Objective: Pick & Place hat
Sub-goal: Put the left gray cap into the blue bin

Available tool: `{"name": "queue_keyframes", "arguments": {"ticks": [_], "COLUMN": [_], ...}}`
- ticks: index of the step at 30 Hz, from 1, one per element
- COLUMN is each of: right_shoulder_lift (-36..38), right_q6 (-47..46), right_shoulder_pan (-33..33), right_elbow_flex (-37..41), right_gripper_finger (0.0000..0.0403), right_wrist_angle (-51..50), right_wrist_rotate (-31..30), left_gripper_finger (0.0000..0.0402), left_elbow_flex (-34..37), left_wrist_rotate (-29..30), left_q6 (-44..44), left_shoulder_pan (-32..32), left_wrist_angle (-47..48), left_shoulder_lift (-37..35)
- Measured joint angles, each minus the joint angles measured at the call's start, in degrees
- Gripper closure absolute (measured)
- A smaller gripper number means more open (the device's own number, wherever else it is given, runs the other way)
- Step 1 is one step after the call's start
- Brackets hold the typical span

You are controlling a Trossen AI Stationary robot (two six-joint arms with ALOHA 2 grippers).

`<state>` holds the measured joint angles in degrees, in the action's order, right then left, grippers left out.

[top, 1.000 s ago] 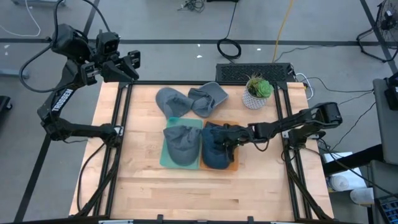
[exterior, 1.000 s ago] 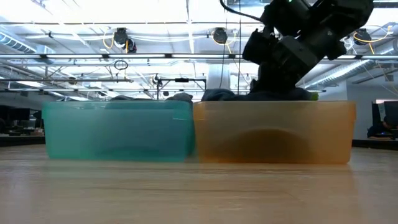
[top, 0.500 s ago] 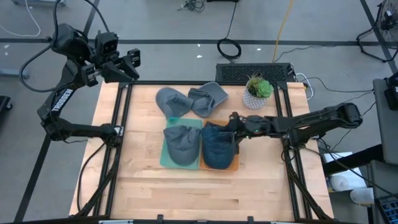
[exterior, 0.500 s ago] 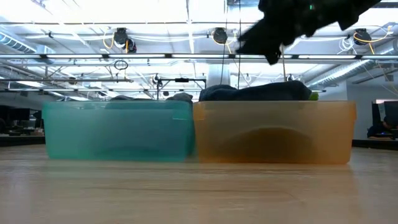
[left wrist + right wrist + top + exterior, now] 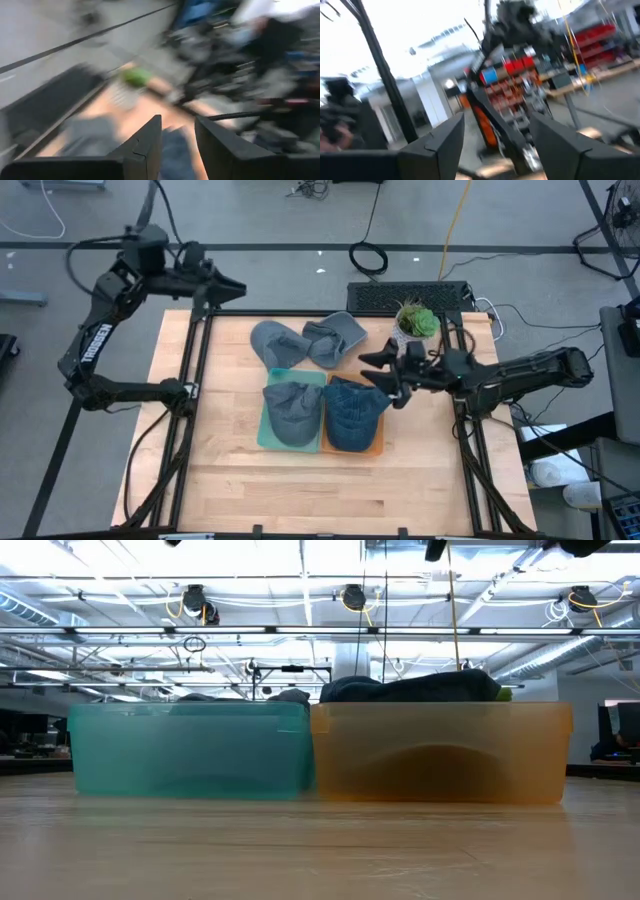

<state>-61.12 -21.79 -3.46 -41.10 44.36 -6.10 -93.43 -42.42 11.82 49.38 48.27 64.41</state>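
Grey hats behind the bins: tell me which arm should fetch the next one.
Left, probably. Its tool is coming down near the table's far left corner, while the right tool has just let go of a hat and drawn back up.

At frame centre, a dark blue hat (image 5: 353, 415) fills the orange bin (image 5: 377, 446), beside a grey hat (image 5: 292, 410) in the teal bin (image 5: 264, 437). Two more grey hats (image 5: 306, 340) lie just above. The right gripper (image 5: 381, 371), fingers spread, hovers at the orange bin's upper right. The left gripper (image 5: 228, 288) sits upper left.
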Motion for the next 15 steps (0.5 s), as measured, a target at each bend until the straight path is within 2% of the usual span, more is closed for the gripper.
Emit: {"name": "queue_keyframes", "arguments": {"ticks": [4,9,12,15], "right_shoulder_lift": [0.81,1.22,1.22,1.24], "right_q6": [0.06,-0.03,-0.05,-0.05], "right_shoulder_pan": [0.00,0.00,0.00,0.00], "right_elbow_flex": [0.00,-0.02,-0.01,-0.02], "right_gripper_finger": [0.0180,0.0167,0.0156,0.0144], "right_wrist_angle": [4.14,5.93,7.93,9.94], "right_wrist_rotate": [0.10,0.10,0.13,0.15], "left_gripper_finger": [0.0279,0.0276,0.0254,0.0213], "left_elbow_flex": [0.00,0.00,0.00,0.00], "left_wrist_rotate": [12.56,28.13,34.30,40.42], "left_q6": [-5.29,-6.88,-7.28,-7.13], "left_shoulder_pan": [0.87,0.86,0.86,0.86], "left_wrist_angle": [10.19,17.53,19.94,20.72], "left_shoulder_lift": [0.09,0.08,0.08,0.22]}}
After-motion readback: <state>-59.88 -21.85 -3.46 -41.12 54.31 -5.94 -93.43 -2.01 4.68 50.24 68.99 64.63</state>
